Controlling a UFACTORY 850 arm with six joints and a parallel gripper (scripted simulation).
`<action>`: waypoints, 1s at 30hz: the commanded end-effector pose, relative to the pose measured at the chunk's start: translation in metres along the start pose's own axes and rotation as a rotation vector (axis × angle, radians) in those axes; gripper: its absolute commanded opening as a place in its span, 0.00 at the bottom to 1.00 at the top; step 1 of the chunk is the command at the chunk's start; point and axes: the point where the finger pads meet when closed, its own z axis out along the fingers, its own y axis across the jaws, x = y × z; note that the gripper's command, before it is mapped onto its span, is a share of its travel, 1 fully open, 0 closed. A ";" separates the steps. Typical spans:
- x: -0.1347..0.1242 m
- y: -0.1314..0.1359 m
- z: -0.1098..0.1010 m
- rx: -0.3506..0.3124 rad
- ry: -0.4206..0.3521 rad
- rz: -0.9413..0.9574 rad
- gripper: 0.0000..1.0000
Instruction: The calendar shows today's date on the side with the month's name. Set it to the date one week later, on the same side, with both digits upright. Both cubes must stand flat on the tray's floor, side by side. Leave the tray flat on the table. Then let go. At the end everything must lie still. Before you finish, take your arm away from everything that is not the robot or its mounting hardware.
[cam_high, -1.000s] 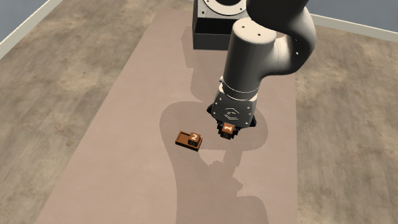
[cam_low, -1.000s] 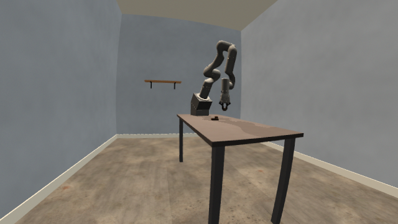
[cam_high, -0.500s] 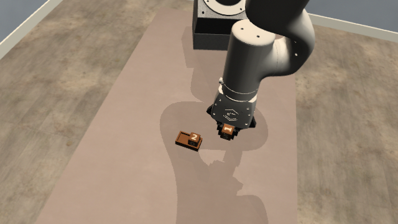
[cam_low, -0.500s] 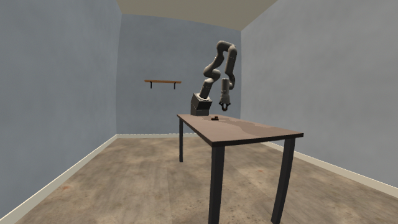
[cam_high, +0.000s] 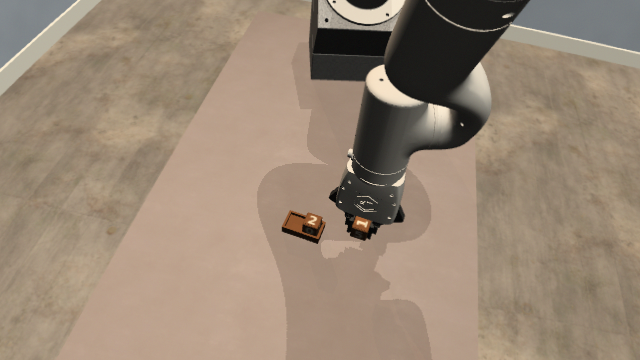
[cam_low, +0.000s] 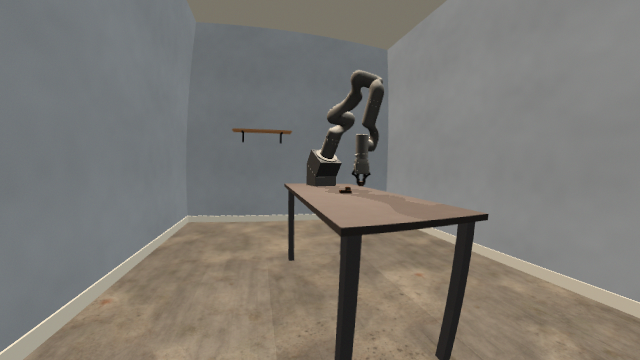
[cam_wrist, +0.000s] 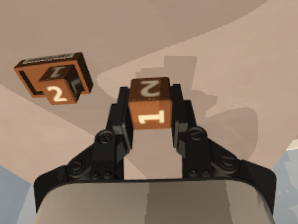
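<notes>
A small brown calendar tray lies flat on the table. One wooden cube stands in its right half, a white 2 on its top face. The tray's left half is empty. My gripper is shut on the second wooden cube and holds it above the table, to the right of the tray. In the wrist view the held cube shows a 1 on its near face and a 2 on the face behind it; the tray is at the upper left. In the exterior view the gripper hangs just above the table, a little to the right of the tray.
The arm's black base stands at the table's far end. The table is long and narrow, with edges at left and right. A wall shelf is far behind.
</notes>
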 end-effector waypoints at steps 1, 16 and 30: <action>-0.002 0.001 0.018 0.000 -0.002 0.000 0.27; -0.002 0.000 0.043 0.000 -0.002 0.000 0.27; -0.002 0.000 0.043 0.000 -0.002 0.000 0.27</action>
